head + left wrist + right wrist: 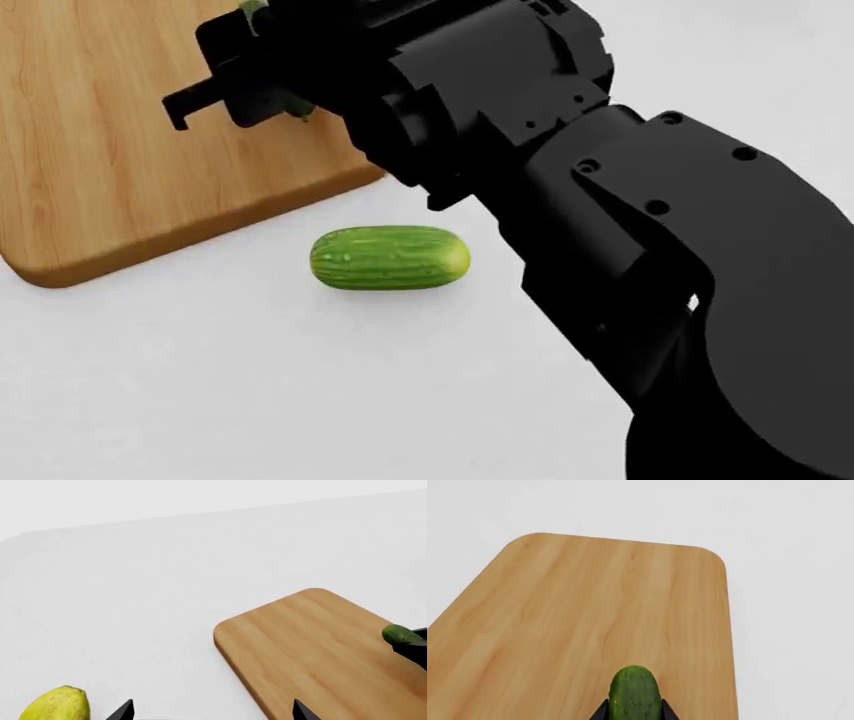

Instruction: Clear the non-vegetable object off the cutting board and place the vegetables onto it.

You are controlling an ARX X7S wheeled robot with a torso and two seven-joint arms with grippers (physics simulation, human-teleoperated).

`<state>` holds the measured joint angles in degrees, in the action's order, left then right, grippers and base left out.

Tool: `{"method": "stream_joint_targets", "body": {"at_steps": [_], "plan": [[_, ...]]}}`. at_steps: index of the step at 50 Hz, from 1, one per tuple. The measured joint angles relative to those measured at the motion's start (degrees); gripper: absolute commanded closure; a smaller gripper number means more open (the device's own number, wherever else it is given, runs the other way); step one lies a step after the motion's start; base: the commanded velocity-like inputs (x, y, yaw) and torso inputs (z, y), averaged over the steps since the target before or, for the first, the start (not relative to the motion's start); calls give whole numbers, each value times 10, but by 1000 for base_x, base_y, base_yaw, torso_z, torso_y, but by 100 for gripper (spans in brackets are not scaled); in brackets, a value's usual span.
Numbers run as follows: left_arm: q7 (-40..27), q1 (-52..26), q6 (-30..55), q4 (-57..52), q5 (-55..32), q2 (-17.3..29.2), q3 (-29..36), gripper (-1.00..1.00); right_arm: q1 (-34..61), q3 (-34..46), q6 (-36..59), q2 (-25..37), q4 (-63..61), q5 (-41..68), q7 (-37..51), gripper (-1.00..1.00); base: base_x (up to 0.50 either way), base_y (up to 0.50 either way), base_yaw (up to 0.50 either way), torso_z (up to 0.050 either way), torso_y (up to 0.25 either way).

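The right gripper (634, 715), clenched on the slim cucumber (634, 692), holds it over the cutting board (594, 625), long axis pointing along the board.

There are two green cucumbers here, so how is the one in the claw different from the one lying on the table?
The slim cucumber is dark green, while the plump cucumber is lighter, striped, with a yellowish end. The slim cucumber is gripped by the right gripper over the cutting board; the plump cucumber lies free on the white table, just off the board's edge. The plump one looks short and stubby. Both are green.
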<state>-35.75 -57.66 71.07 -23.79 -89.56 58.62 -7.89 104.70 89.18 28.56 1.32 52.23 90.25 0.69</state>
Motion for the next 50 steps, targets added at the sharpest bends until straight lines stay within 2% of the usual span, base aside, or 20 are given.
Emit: {"method": "stream_joint_targets", "body": {"at_steps": [7,8,32,39,50], "plan": [[-1,3,-2,0,-3,4,-3,-100,-5,2,-8,-2,6,3,-1,100,0,0,0,0,0],[-1,4,-2,0,-3,4,-3,-100,-6,2,-8,-2,6,4,-1,-100,0,0,0,0,0],[-1,2,-8,2,-4,11,-1,-100,35,19,5,6,-10,-6,-1,-100,0,0,0,0,0],[-4,-3,-8,0,-9,13,2,-100,63,17,29,45,-81,0,24,-100,0,0,0,0,0],[-12,-22,-7,0,-15,10,17,-100,98,10,66,138,-240,18,88,-100,0,0,0,0,0]]}}
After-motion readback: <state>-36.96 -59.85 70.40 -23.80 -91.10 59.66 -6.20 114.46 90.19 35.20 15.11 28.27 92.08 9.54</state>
